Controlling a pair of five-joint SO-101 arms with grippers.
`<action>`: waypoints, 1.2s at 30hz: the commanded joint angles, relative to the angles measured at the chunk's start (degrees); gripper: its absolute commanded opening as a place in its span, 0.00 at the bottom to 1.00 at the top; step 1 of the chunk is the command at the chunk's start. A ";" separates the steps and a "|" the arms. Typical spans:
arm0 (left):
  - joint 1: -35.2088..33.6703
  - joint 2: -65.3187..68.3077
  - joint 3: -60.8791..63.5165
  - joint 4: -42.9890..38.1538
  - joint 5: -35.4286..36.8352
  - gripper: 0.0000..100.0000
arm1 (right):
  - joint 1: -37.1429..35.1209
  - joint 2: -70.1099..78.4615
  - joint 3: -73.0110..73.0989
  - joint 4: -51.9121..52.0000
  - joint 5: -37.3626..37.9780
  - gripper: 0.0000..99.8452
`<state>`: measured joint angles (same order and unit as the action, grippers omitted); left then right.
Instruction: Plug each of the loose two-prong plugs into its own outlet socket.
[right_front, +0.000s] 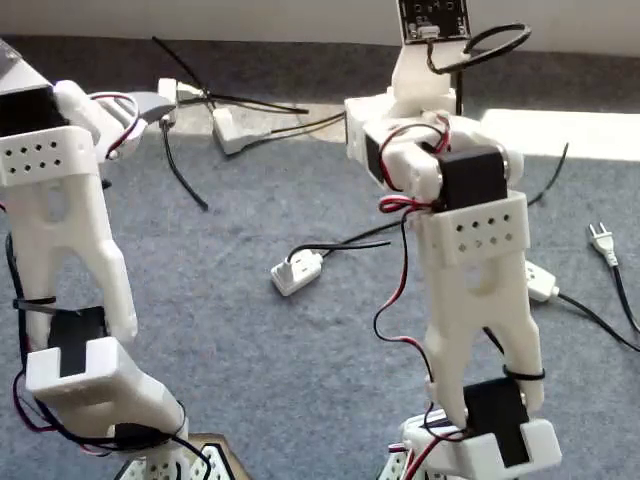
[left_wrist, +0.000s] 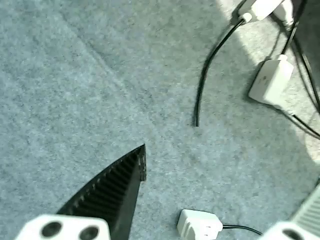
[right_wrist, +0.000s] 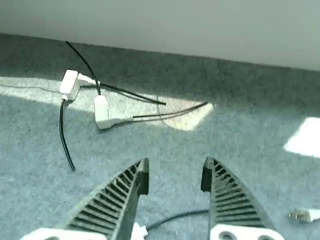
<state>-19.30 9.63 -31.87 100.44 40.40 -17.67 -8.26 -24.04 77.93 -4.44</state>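
Observation:
A loose two-prong plug lies on the grey carpet at the far right, also seen as the plug. One white outlet socket lies mid-table, the same socket. Two more sockets lie at the back left, the first of them as the socket. Another socket lies behind the right arm. My right gripper hangs open above the carpet, holding nothing. One black finger of my left gripper hovers over bare carpet, with nothing near its tip.
Black cables run from the sockets across the carpet; one loose cable end lies near the back sockets. A pale wall borders the far edge. Both white arms stand tall at the front.

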 joint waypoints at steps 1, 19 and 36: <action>-1.36 0.75 4.97 0.00 -3.16 0.48 | -1.19 6.73 -9.10 7.08 -5.27 0.18; -1.54 17.54 5.85 0.00 -3.96 0.48 | -11.74 38.02 -21.05 21.93 -58.46 0.36; -1.45 18.42 5.93 0.00 -3.96 0.48 | -18.77 55.16 -21.05 18.42 -67.69 0.35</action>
<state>-20.44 28.44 -25.71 100.00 36.79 -35.52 47.74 -42.51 96.66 -71.25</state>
